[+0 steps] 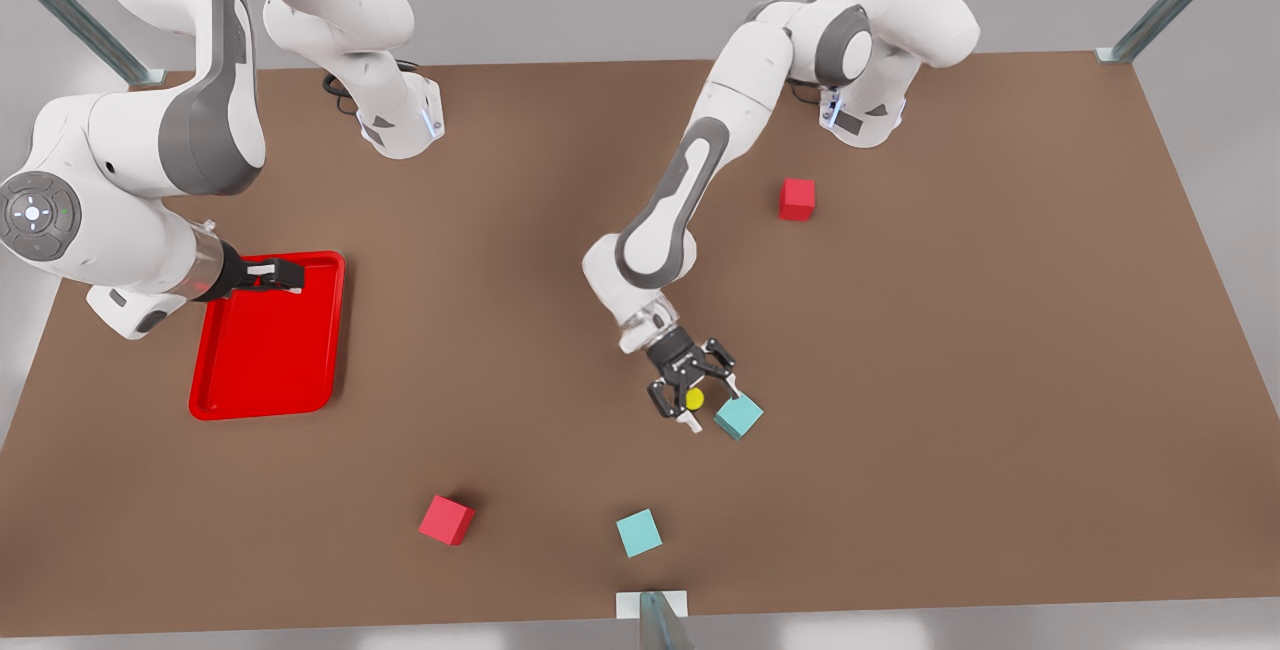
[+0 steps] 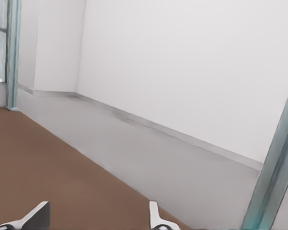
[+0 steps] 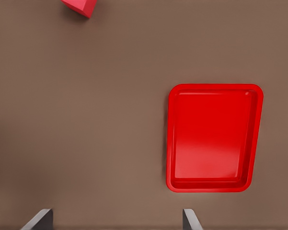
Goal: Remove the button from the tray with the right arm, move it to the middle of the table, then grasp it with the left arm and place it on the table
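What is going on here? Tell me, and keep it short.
The left claw is low over the middle of the table with the yellow button at it, right beside a teal cube. Whether it grips the button is unclear. The right claw waits open above the red tray, which is empty.

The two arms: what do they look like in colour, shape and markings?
The arm at the front view's left and the arm at its right are alike: white, rounded, jointed, with grey bands. Each ends in a black two-finger pincer, the first's and the second's, with pale fingertips. A black cable lies at each base.
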Motion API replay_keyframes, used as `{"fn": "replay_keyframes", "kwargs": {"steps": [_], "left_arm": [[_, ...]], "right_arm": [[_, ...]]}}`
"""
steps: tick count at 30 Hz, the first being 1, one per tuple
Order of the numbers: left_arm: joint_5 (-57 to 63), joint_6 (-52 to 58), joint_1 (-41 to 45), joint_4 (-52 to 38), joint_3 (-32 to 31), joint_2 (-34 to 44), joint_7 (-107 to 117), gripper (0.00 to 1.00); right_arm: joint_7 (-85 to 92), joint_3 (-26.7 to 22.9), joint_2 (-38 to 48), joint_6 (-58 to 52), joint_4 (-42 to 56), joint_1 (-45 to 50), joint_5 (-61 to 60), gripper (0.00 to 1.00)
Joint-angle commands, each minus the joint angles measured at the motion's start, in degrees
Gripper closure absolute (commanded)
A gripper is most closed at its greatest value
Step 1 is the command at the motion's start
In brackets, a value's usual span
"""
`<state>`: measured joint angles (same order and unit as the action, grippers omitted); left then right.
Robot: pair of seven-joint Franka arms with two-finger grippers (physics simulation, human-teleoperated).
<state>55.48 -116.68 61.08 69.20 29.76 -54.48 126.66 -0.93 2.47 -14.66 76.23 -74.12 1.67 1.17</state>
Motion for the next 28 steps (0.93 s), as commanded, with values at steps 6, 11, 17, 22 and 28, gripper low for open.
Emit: {"fn": "replay_keyframes", "kwargs": {"steps": [6,11,17,22,28], "left_arm": [[-71.8,39.2,-24.5,-10.1,1.3,17.8,-130.4,0.00],[-53.3,22.1,-40.1,18.2,-23.5,49.4,-124.5,0.00],[-53.4,22.3,-40.3,18.2,-24.3,48.5,-124.6,0.00],[-53.4,22.3,-40.3,18.2,-24.4,48.6,-124.6,0.00],[-53.4,22.3,-40.3,18.1,-24.5,48.6,-124.6,0.00]], "right_arm": [[0.0,0.0,0.1,-0.2,0.1,-0.3,0.1,0.00],[0.1,0.1,0.1,-0.3,-0.2,0.0,0.0,0.00],[0.0,0.0,0.1,-0.3,-0.3,0.2,0.1,0.00],[0.1,0.1,0.1,-0.6,-0.3,0.2,0.0,0.00],[0.0,0.1,0.0,-0.7,-0.3,0.2,-0.1,0.00]]}}
